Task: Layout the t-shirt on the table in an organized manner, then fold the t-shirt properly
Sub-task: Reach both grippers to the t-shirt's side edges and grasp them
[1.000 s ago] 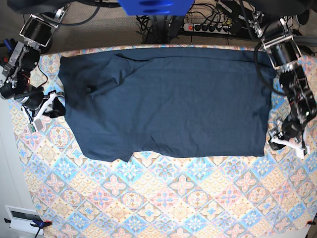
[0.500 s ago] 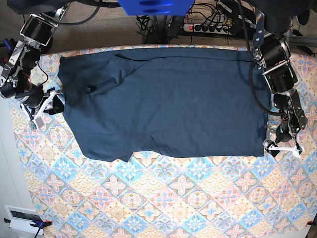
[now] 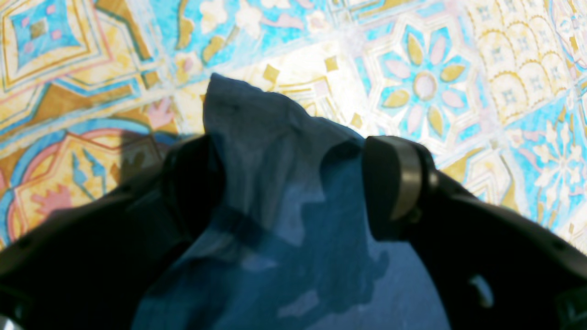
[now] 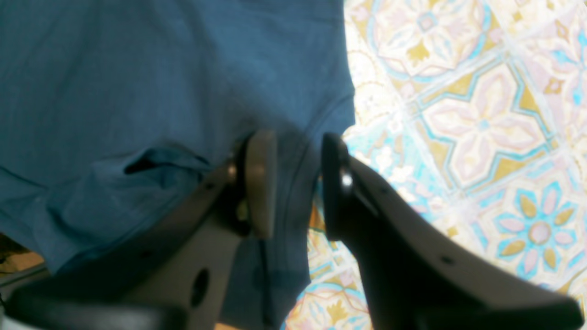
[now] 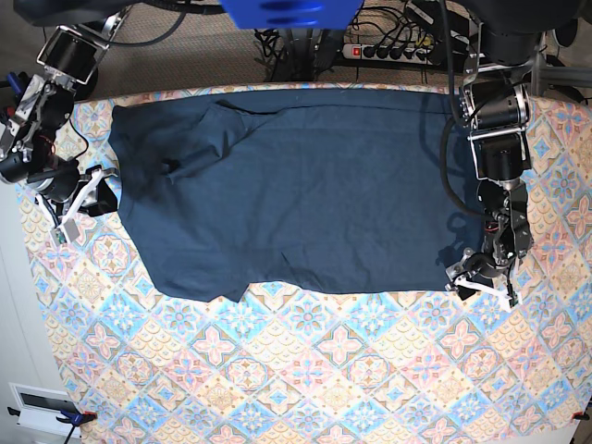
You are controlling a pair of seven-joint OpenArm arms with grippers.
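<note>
The dark navy t-shirt (image 5: 305, 185) lies spread flat across the far half of the patterned table (image 5: 342, 370). My left gripper (image 5: 479, 282) is at the shirt's near right corner. In the left wrist view that gripper (image 3: 293, 183) is open wide, with a bunched corner of the t-shirt (image 3: 257, 119) lying loose between its fingers. My right gripper (image 5: 88, 199) is at the shirt's left edge. In the right wrist view it (image 4: 298, 183) is part open above a hemmed edge of the t-shirt (image 4: 137, 68), which shows between the two fingers.
A power strip with cables (image 5: 388, 48) lies beyond the table's far edge, beside a blue object (image 5: 291, 11) at the top. A white box (image 5: 42, 407) sits off the table's left side. Bare patterned cloth (image 4: 481, 114) covers the near half of the table.
My left arm has swung inward from beyond the shirt's right edge onto its near right corner, and its jaws have opened wider. The right gripper has barely shifted.
</note>
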